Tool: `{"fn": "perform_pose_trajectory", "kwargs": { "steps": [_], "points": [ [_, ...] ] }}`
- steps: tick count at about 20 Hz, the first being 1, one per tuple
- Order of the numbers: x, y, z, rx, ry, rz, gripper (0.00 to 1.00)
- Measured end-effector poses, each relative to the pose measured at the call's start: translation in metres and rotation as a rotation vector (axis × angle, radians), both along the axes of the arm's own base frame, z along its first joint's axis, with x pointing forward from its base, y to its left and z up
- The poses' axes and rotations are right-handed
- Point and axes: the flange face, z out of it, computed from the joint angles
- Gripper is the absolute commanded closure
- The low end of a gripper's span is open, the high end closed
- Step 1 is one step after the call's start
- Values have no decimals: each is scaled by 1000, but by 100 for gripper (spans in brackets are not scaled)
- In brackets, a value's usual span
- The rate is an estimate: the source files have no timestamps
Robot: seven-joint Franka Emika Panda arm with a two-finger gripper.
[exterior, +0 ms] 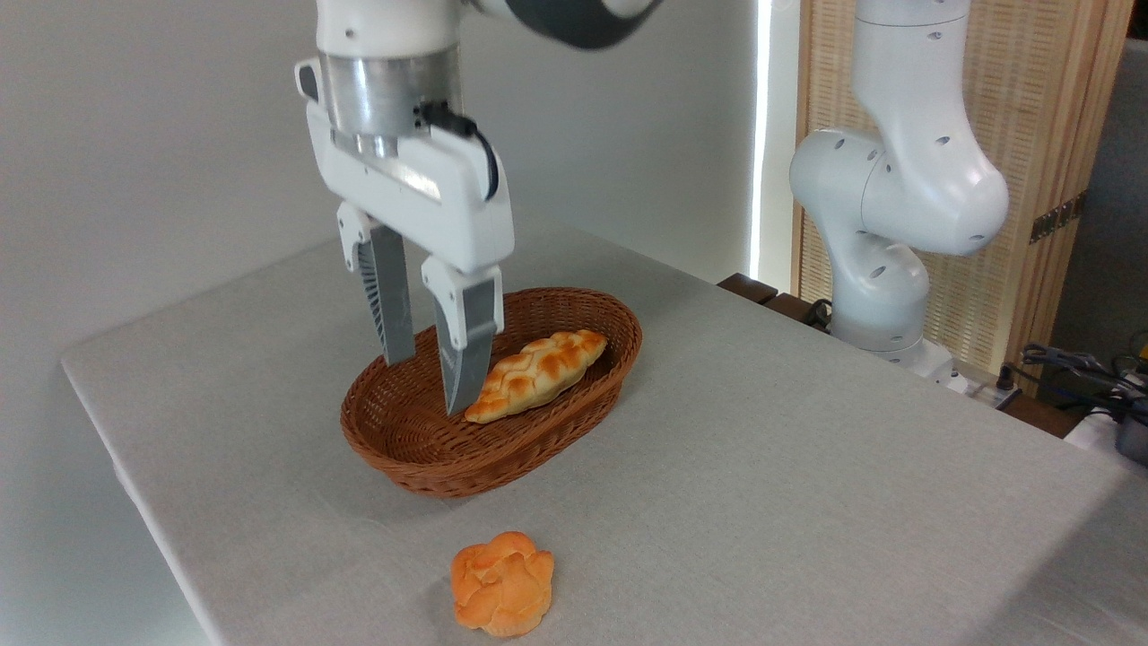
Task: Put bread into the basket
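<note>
My jaws (430, 381) hang parted and empty over the basket (574, 309), fingertips pointing down well above its woven floor and the braided loaf (538, 363) that lies inside it. That loaf is not my target. The bread (502, 583) I want, the small orange knotted bun, sits alone on the bench (807, 467) in front of the basket, near the front edge and well apart from me. So the job, as I judge it, is the reach: stay clear of the wicker rim, travel forward until I am centred right over the bun, then come straight down. Its top is lumpy and rounded, so I should stay wide open, straddle its broadest part low on the sides, and close gently so it neither squashes nor rolls off the bench.
</note>
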Motion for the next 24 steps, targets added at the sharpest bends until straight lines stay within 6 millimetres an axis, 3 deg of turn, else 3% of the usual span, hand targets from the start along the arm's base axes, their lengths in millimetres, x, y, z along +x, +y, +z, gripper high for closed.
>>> {"fn": "perform_pose_trajectory", "kwargs": {
  "steps": [3,7,13,19,20,22,24],
  "points": [
    [5,3,-26,2,-34,4,0],
    [5,11,-82,49,-30,-18,0],
    [10,45,-94,99,-45,-20,0],
    [22,53,-155,145,24,-42,0],
    [23,53,-158,145,26,-43,9],
    [23,53,-158,145,26,-43,46],
    [22,53,-159,145,28,-43,74]
  ]
}}
